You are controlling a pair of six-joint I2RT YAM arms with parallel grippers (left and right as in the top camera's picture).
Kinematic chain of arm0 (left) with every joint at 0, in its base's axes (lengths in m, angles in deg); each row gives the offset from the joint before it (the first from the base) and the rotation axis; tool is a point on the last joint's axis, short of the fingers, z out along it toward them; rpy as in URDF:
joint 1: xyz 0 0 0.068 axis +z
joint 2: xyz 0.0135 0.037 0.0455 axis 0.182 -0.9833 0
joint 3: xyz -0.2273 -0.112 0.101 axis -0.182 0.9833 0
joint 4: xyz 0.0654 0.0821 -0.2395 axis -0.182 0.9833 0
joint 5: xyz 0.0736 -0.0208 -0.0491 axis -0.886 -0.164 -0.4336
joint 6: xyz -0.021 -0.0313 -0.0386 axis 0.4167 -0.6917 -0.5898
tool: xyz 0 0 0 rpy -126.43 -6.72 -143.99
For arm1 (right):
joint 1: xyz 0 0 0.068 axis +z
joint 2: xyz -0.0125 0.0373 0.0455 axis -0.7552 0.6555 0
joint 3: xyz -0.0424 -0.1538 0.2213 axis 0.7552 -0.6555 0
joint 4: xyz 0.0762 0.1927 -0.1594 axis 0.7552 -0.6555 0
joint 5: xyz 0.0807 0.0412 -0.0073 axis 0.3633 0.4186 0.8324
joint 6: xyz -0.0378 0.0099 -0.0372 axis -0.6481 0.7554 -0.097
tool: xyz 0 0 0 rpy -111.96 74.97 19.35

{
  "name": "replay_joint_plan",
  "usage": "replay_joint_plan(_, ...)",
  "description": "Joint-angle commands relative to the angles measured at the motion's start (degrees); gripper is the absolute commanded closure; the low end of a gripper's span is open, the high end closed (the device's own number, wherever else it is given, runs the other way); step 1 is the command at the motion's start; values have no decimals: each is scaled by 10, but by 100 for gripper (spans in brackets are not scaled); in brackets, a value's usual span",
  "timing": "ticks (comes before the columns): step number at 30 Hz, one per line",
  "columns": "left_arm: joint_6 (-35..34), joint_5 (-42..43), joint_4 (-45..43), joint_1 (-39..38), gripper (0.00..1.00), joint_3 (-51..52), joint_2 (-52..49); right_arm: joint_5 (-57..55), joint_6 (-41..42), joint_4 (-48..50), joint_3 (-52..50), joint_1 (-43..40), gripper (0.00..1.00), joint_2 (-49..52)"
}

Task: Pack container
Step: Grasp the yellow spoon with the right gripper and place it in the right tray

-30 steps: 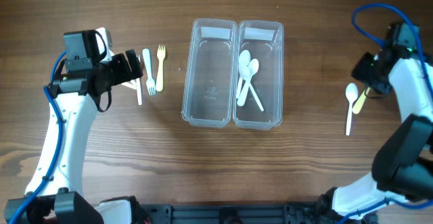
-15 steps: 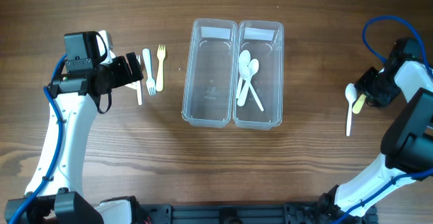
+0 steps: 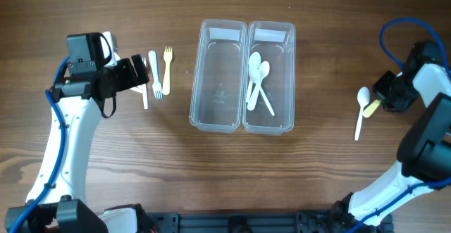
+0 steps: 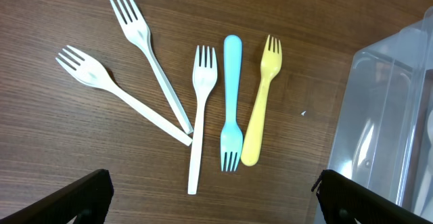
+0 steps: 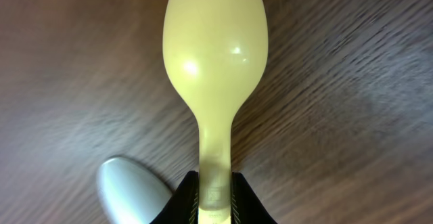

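Two clear containers stand side by side mid-table; the left container (image 3: 218,78) holds nothing, the right container (image 3: 278,78) holds several white spoons (image 3: 258,82). My right gripper (image 5: 216,195) is shut on the handle of a yellow spoon (image 5: 215,55), at the table's right (image 3: 374,106). A white spoon (image 3: 361,110) lies just beside it and shows in the right wrist view (image 5: 128,190). My left gripper (image 4: 213,200) is open and hovers over several forks: white forks (image 4: 145,82), a blue fork (image 4: 231,95) and a yellow fork (image 4: 260,102), left of the containers (image 3: 156,74).
The left container's wall (image 4: 385,116) shows at the right of the left wrist view. Bare wooden table lies in front of the containers and between them and the right gripper.
My right gripper has closed on the yellow spoon and shifted slightly; the white spoon beside it has slid a little left and forward. The left arm has not moved.
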Motion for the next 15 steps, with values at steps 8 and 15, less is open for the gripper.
replay_joint_plan(8, -6, 11, -10, 2, 0, -10, -1, 168, 5, 11, 21, 244, 96, -258)
replay_joint_plan(15, -6, 11, -10, 2, 0, -10, -1, 104, 15, 57, 16, 413, 84, -73)
